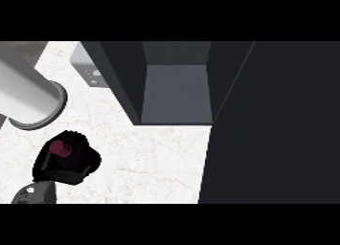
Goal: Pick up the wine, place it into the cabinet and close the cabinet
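Down at the view's lower left, gripping the wine (61, 149) with the left hand (74, 168): black fingers curled closely round the bottle, hiding nearly all of it. Showing only a dark red round top, seen almost straight from above between the fingers. Hard to tell whether resting on the surface or lifted off it. Entering from the lower edge on a short stretch of grey forearm (32, 194).

Under and around the hand, lying over a white marbled counter (154, 158). Up and to the left, close by but not touching, passing a thick pale cylinder (20, 88) with a flanged grey end, slanting in from the upper left corner.

Further out, up and to the right of the wine and well apart from it, facing the cabinet (126, 81), standing open, with dark walls and a bare grey floor inside. Filling the right of the view with its dark door (275, 124), swung wide. Just beyond the cabinet's left wall, catching a small grey box (86, 72) with faint marks, mostly hidden.

No sign of the right hand.
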Action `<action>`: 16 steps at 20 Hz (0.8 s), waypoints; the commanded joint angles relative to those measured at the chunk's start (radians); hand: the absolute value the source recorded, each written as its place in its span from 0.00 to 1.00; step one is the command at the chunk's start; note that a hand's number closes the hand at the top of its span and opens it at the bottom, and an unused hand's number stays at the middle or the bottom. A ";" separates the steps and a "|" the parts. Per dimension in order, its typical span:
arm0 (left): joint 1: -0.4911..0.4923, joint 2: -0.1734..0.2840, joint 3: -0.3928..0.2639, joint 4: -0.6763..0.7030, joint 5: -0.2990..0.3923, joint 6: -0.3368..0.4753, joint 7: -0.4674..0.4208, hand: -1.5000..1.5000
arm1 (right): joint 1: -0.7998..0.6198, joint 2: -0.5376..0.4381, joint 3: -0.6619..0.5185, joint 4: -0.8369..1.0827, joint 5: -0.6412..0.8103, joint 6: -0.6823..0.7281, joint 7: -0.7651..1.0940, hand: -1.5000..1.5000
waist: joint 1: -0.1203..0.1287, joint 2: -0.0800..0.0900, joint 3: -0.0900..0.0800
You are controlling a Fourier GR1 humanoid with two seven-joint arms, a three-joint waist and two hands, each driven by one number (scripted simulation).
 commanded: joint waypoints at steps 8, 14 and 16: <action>0.063 -0.082 0.011 -0.306 0.034 0.167 -0.005 1.00 | 0.034 0.016 0.026 -0.080 0.008 0.002 0.000 0.00 | -0.001 0.003 -0.002; 0.178 -0.134 -0.075 -0.703 0.150 0.110 0.306 1.00 | -0.006 -0.011 -0.044 -0.133 -0.058 -0.011 0.097 0.00 | 0.004 -0.001 -0.001; 0.203 -0.151 -0.102 -0.774 0.186 0.092 0.362 1.00 | 0.043 -0.003 -0.026 -0.083 -0.057 0.025 0.007 0.00 | 0.004 0.001 -0.001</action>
